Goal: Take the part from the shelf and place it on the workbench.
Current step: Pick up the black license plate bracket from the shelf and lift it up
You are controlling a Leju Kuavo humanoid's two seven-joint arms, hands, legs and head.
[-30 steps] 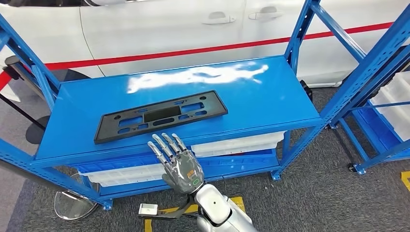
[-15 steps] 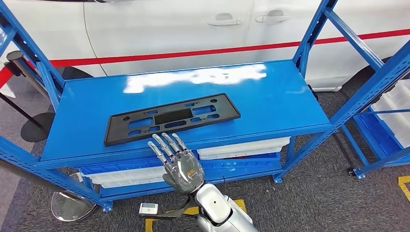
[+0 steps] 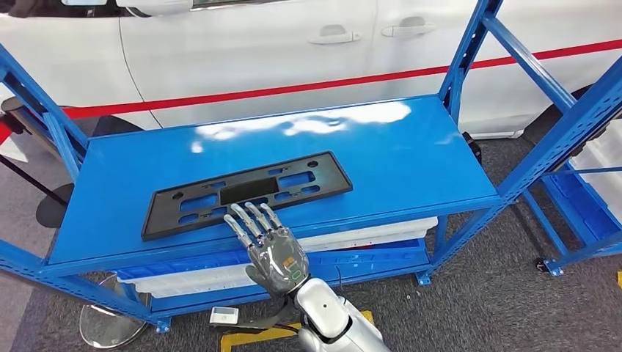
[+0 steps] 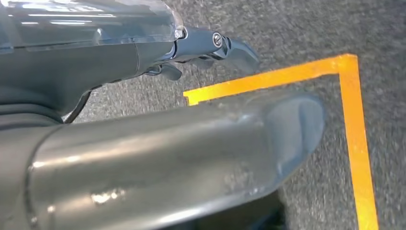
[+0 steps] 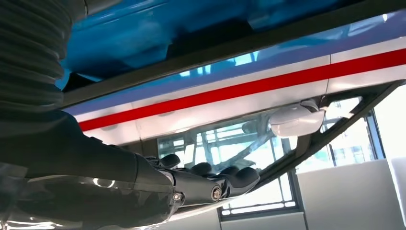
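The part (image 3: 246,192) is a long, flat black plastic panel with several cut-outs, lying on the top board of the blue shelf (image 3: 396,154), left of its middle. My right hand (image 3: 271,246) reaches up from below with its fingers spread and straight. Its fingertips (image 3: 246,214) lie at the panel's near edge, and it holds nothing. In the right wrist view the right hand (image 5: 201,184) stretches out above the blue board. My left hand (image 4: 191,143) hangs over the grey carpet with nothing in it.
A white car (image 3: 257,44) behind a red barrier belt stands close behind the shelf. White bins (image 3: 367,224) sit on the lower level. A second blue rack (image 3: 579,147) stands at the right. A round stand base (image 3: 106,319) and yellow floor tape (image 4: 354,120) lie on the carpet.
The whole view has shifted as the camera moved. The panel now lies nearer to my right hand, whose fingertips reach its near edge.
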